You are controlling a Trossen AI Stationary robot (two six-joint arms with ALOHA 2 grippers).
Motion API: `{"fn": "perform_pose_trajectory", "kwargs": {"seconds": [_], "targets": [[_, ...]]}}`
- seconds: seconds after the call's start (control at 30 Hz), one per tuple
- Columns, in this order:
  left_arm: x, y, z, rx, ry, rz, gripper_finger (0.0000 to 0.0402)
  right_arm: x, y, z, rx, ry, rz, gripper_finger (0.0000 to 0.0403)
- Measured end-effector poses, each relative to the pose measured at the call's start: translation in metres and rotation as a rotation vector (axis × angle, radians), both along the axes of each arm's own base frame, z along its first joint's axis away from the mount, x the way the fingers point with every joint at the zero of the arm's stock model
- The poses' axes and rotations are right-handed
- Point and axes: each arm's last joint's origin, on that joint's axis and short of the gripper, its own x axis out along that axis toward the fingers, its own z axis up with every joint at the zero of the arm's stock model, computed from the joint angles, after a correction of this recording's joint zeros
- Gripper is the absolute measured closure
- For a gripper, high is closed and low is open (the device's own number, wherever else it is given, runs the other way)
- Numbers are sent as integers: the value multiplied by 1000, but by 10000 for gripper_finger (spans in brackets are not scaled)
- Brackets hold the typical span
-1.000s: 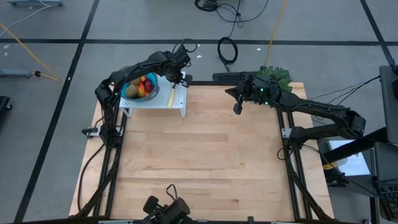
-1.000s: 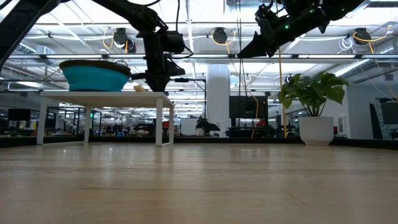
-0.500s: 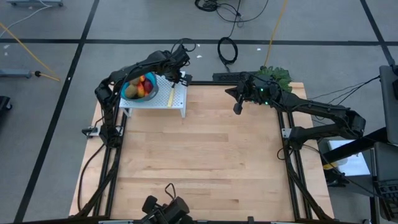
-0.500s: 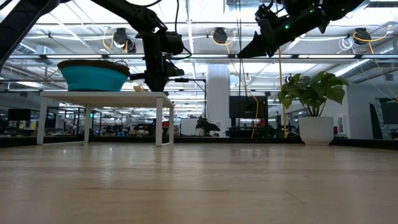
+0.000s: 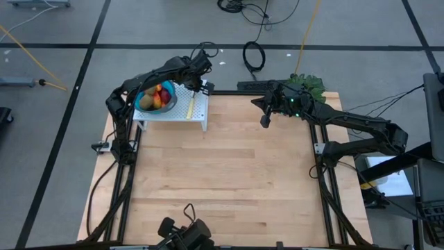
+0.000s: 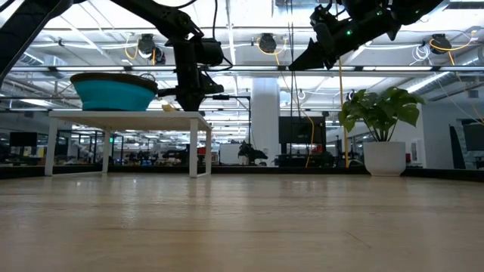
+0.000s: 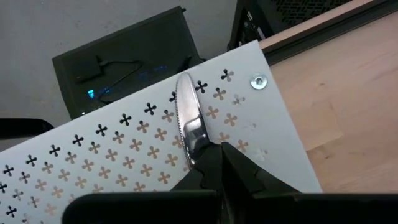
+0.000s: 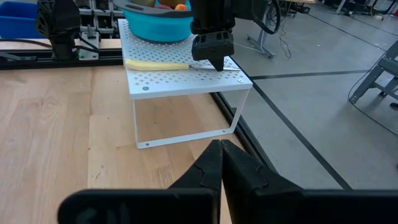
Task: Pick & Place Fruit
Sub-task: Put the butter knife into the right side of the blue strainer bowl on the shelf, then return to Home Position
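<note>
Nothing has moved since the earlier frames: both arms and all things stay as they were. Nearest to the camera side lies the bare wooden table [image 5: 222, 173]. Farther back on its left stands a white rack [image 5: 177, 111] with small cross-shaped holes, and on it a blue bowl [image 5: 150, 105] holds the fruit [image 5: 158, 97], red, orange and brownish pieces together. Just beside the bowl, a pale yellow knife [image 5: 191, 105] lies flat on the rack, with its metal blade pointing to the far edge. The left gripper [image 5: 202, 86] hangs over this far end of the rack, its fingers pressed together, the tips at the blade [image 7: 189, 127]; I cannot tell if they pinch it or only touch it. The right gripper [image 5: 264, 121] is in the air above the far right part of the table, also fully closed and holding nothing. Behind it, at the far edge, is a green plant [image 5: 309, 85] in a white pot [image 6: 384, 159].
</note>
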Motion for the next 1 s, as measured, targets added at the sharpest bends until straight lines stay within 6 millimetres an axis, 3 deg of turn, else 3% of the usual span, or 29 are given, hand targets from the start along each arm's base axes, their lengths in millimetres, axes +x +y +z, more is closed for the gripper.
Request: {"fn": "perform_pose_trajectory", "kwargs": {"seconds": [0.4, 0.6, 0.73, 1.0], "targets": [[-2, 4, 5, 23, 5, 5, 402, 0, 0, 0, 0, 0, 0, 403], [3, 7, 53, 154, -63, -32, 402, 0, 0, 0, 0, 0, -1, 403], [-5, -1, 82, 197, -11, -4, 402, 0, 0, 0, 0, 0, -1, 403], [-10, -31, 115, 185, 36, -71, 401, -1, -1, 0, -17, 9, 1, 403]]}}
